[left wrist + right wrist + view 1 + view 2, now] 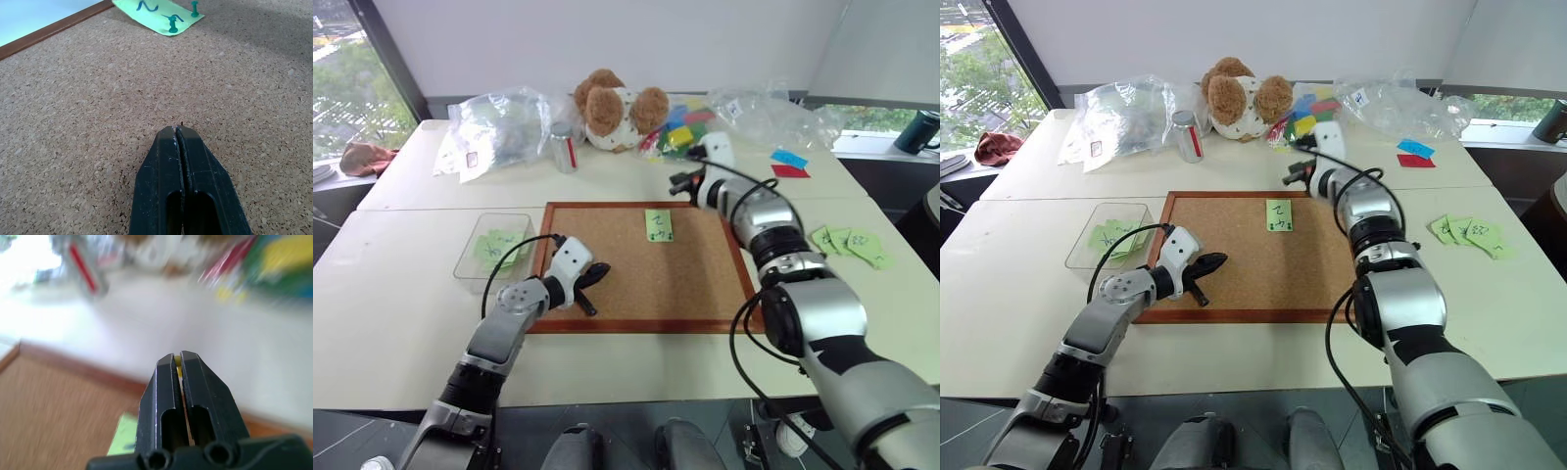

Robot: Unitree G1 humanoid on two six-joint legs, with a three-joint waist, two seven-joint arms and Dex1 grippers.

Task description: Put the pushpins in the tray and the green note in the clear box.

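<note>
From the head view: green note (658, 224) pinned upright near the far middle of the cork board (636, 299), just left of and below the raised right pincer (677, 183); left pincer (592, 277) farther off, low over the near left corner by the clear box (470, 257). From the left wrist: fingers pressed shut on nothing, two green pushpins (172, 24) standing in the note's edge ahead. From the right wrist: fingers nearly closed on a small yellow bit, likely a pushpin; no tray spotted.

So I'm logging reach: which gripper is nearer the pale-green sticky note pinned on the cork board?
Right. The right gripper hangs just past the pale-green sticky note, above the cork board's far edge; the left gripper sits lower on the cork, farther off.
</note>
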